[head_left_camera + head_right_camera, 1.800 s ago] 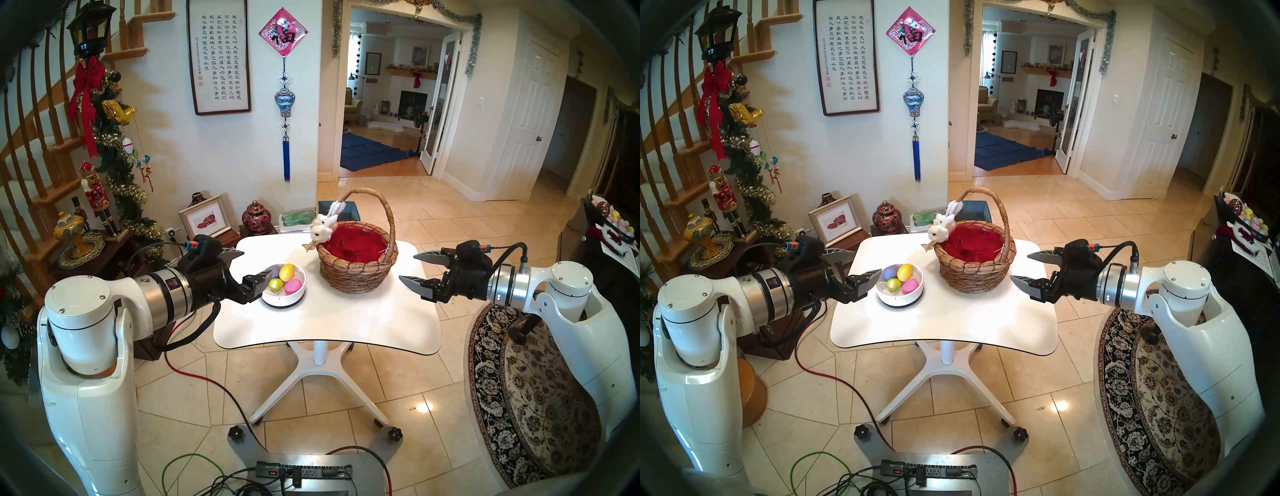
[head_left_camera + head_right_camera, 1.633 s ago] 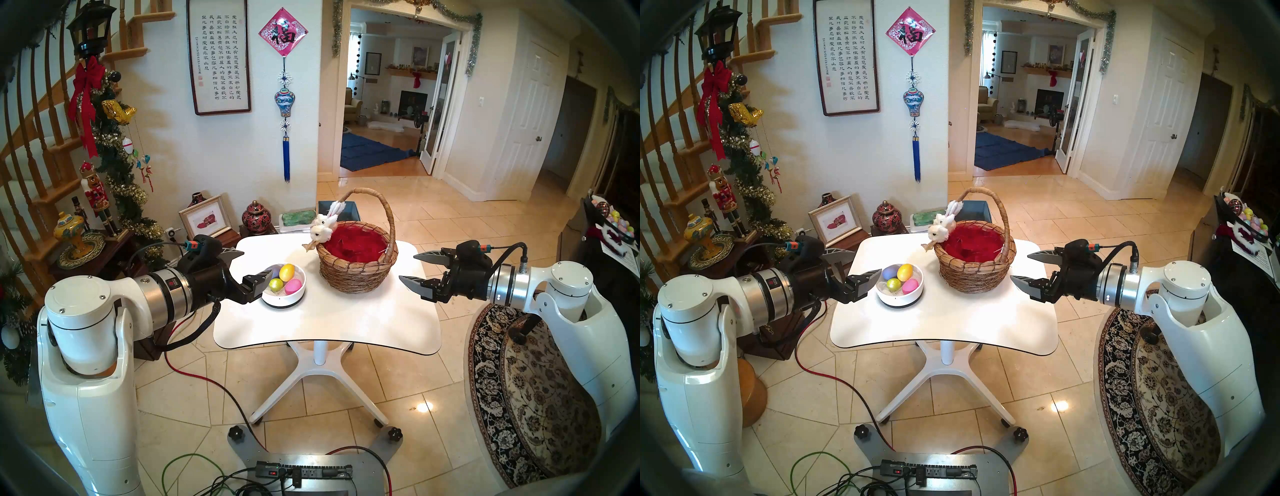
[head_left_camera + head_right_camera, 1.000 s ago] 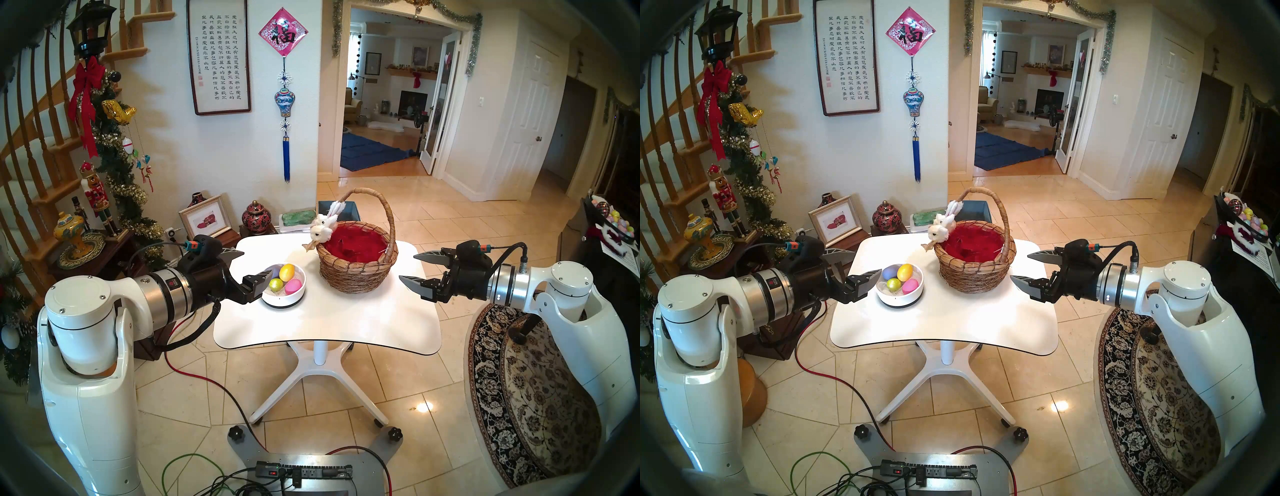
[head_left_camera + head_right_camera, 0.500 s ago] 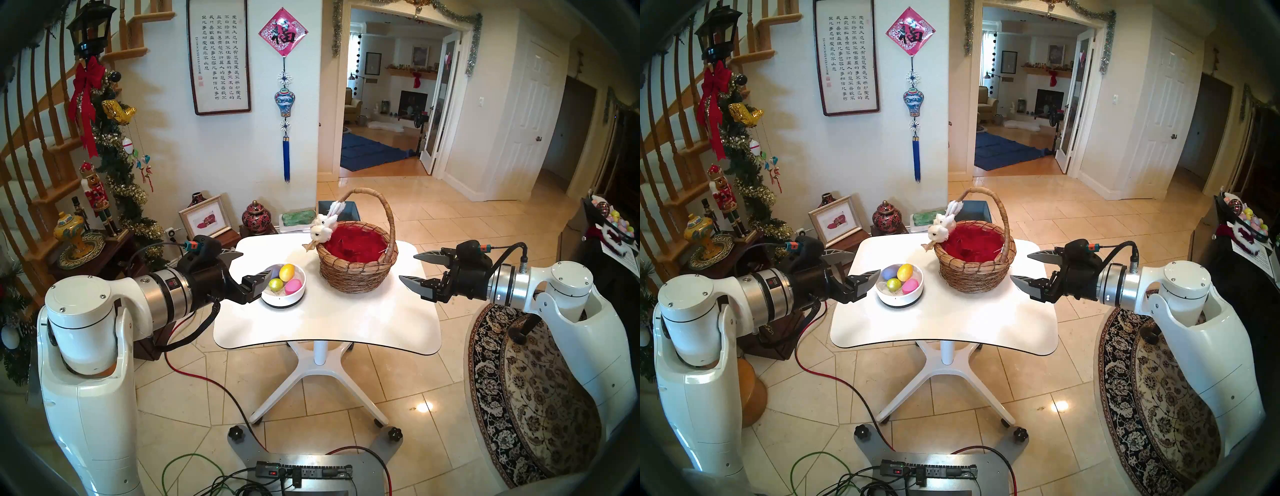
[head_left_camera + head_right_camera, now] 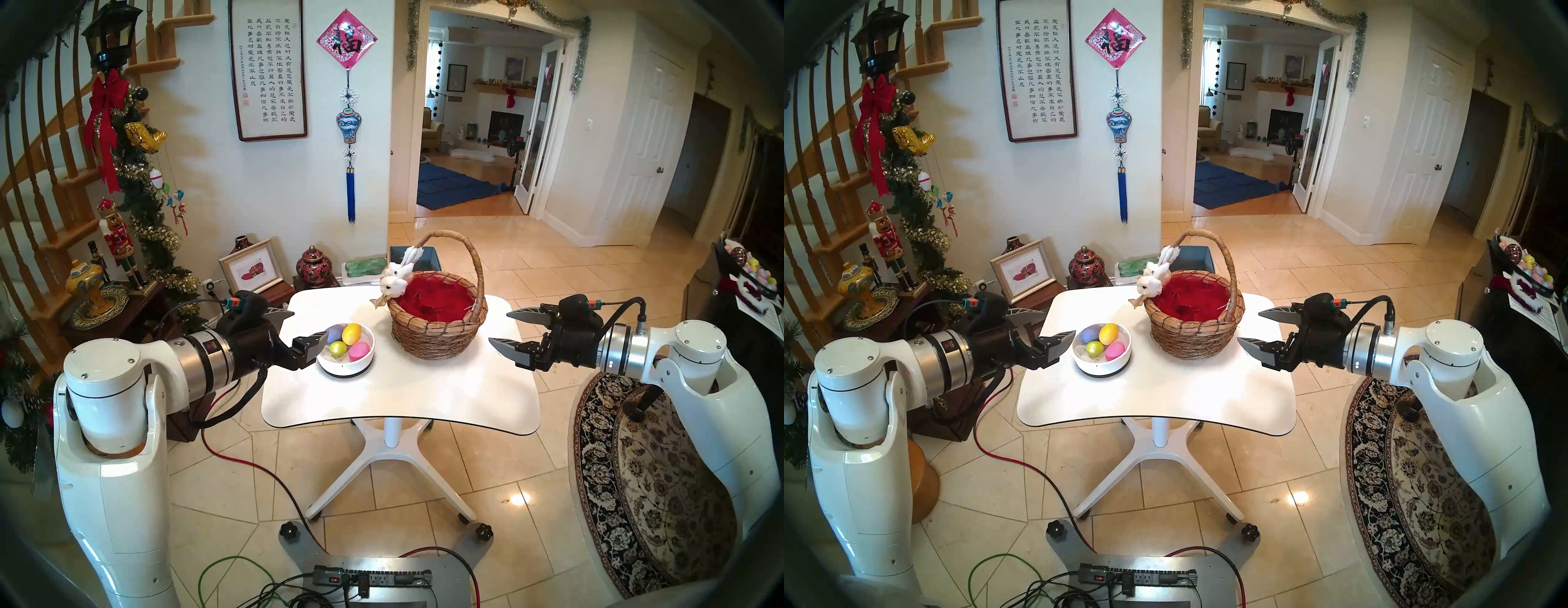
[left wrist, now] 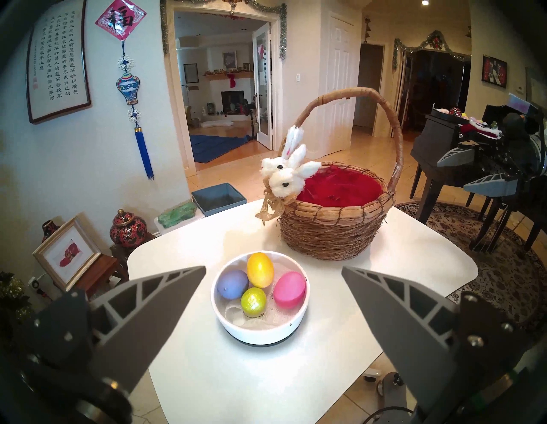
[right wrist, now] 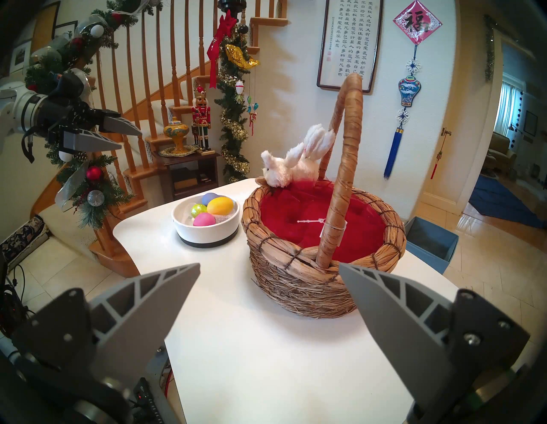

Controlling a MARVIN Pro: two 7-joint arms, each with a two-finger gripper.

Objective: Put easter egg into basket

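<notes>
1. Now the left hand (image 5: 303, 329) sits slightly further from the camera and lower than a second ago, its lower finger (image 5: 312, 339) overlapping the bowl's near-left rim in the head view; jaws are spread wide, empty. The right hand (image 5: 507, 329) is unchanged, released and empty, hovering at the surface's right edge beside the basket.
2. One white surface (image 5: 424, 395) carries one white bowl (image 5: 354, 366) and one wicker basket (image 5: 437, 335), set apart from each other.
3. Four easter eggs lie in the bowl: yellow egg (image 6: 260, 270), purple egg (image 6: 232, 284), green egg (image 6: 253, 302), pink egg (image 6: 289, 289). None is in the basket yet.
4. The basket's red lining (image 5: 437, 303) holds no egg. The left wrist view shows two plush bunny heads (image 6: 285, 180) on the rim; the head view blurs them together.
5. Only the right wrist view shows a white tag (image 7: 333, 228) on the handle (image 7: 346, 154).
</notes>
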